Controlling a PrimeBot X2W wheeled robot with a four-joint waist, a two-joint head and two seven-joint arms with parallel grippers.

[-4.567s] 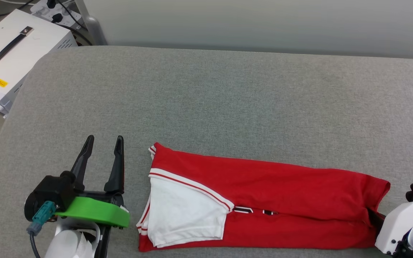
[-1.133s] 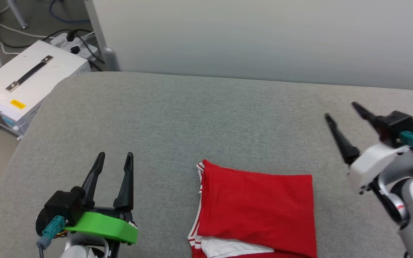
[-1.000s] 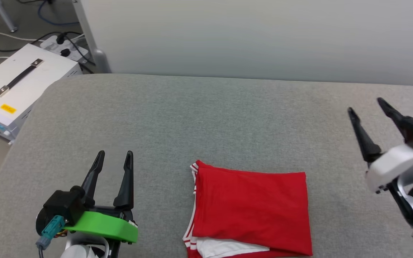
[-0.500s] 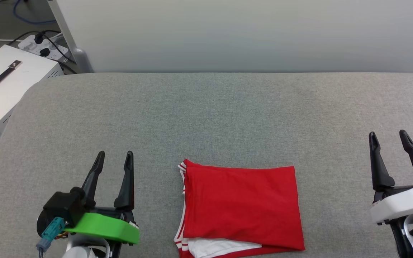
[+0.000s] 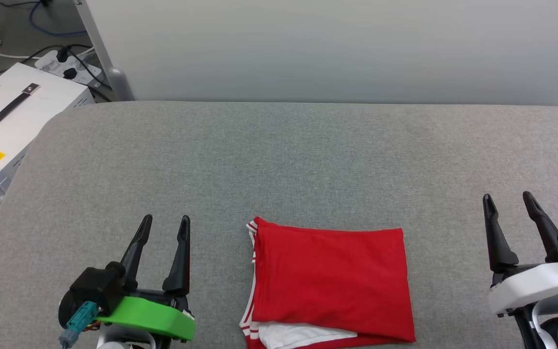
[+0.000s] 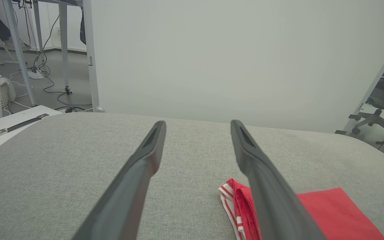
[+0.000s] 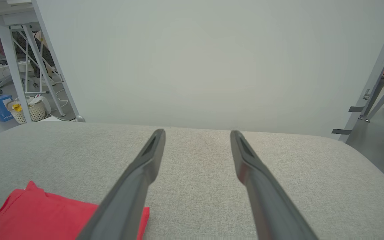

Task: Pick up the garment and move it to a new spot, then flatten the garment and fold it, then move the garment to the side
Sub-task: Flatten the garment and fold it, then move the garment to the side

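Note:
The garment lies folded into a red rectangle near the front middle of the grey cushion, with white sleeve cloth and striped trim showing at its lower left edge. My left gripper stands open to its left, empty, apart from it. Open and empty too, my right gripper stands at the far right. The left wrist view has the garment at lower right behind the left gripper. In the right wrist view the garment lies at lower left of the right gripper.
A white case with a black handle sits on the floor off the cushion's left end, beside a power strip and cables. A pale partition wall runs along the cushion's far edge. Bare cushion stretches beyond and beside the garment.
Between the oldest frame and now the long folded garment became a compact rectangle. Over the last second my right gripper moved back to the lower right; the camera also shifted.

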